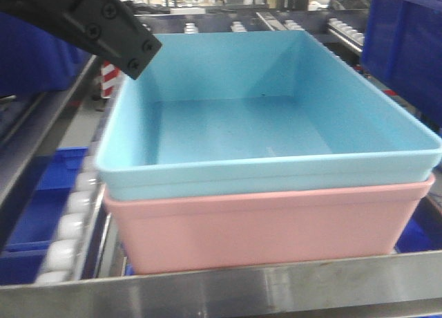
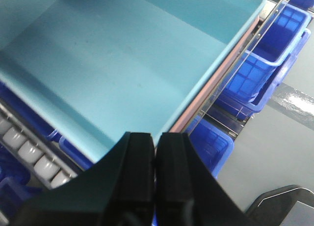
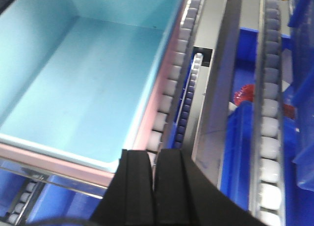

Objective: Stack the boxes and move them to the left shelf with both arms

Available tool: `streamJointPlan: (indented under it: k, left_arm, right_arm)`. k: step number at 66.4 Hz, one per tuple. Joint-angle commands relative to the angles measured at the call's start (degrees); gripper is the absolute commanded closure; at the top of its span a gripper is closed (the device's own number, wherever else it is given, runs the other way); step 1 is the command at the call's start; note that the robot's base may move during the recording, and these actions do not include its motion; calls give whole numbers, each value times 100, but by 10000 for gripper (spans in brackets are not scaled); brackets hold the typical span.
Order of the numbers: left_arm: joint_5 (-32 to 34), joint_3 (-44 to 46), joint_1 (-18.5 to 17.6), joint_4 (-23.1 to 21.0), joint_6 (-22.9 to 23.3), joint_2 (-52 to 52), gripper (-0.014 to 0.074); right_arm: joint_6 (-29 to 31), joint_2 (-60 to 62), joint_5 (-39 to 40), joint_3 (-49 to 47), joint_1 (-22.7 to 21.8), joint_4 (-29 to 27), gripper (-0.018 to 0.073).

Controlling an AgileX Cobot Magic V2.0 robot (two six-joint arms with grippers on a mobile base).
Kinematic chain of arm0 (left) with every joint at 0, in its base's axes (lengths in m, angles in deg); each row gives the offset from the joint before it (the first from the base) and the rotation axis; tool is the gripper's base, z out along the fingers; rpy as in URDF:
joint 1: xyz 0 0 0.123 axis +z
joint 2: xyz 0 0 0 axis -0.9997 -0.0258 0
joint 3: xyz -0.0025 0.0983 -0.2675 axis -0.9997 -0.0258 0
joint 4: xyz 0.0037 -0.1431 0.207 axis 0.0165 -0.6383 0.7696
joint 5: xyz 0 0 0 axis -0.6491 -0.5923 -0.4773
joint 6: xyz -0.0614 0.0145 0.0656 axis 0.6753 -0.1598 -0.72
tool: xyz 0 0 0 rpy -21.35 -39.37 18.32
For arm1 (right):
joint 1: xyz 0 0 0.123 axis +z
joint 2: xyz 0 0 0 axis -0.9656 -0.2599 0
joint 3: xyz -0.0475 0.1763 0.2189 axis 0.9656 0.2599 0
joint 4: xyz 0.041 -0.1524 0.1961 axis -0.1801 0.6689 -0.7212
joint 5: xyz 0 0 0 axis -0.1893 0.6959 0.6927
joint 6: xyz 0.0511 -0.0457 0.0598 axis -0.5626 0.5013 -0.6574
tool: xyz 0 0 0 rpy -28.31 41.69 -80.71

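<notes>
The light blue box sits nested inside the pink box, and the stack rests on the left shelf behind its steel front rail. White rollers run along the stack's left side. My left gripper is shut, empty, hovering over the blue box's corner. Part of a black gripper shows at the upper left of the front view, above the stack's far left corner. My right gripper is shut, empty, just off the near right corner of the stack, above the rollers.
Dark blue ribbed bins stand to the right, and more lie on the level below. Further blue bins sit beyond the shelf rail. A second roller lane runs to the right, with blue bins beneath.
</notes>
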Motion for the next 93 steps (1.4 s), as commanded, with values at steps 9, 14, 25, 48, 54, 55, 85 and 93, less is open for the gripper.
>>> streamJointPlan:
  k: [9,14,25,48,54,55,85,93]
  left_arm:
    - [75,146,-43,279,62,129,599]
    - [75,146,-43,279,62,129,599]
    - [75,146,-43,279,62,129,599]
    - [75,146,-43,279,62,129,599]
    - [75,146,-43,279,62,129,599]
    - [75,146,-43,279,62,129,599]
    - [75,146,-43,279,62,129,599]
    - [75,146,-43,279,62,129,599]
  right_arm:
    - [34,-17,389,-149,-3,194,505]
    - [34,-17,389,-149,-3,194,505]
    - [34,-17,389,-149,-3,194,505]
    - [34,-17,389,-149,-3,194,505]
    - [34,-17,389,-149,-3,194,505]
    - [34,-17,389,-149,-3,194,505]
    - [34,-17,389,-149,-3,194,505]
    - [34,-17,389,-149,-3,194,505]
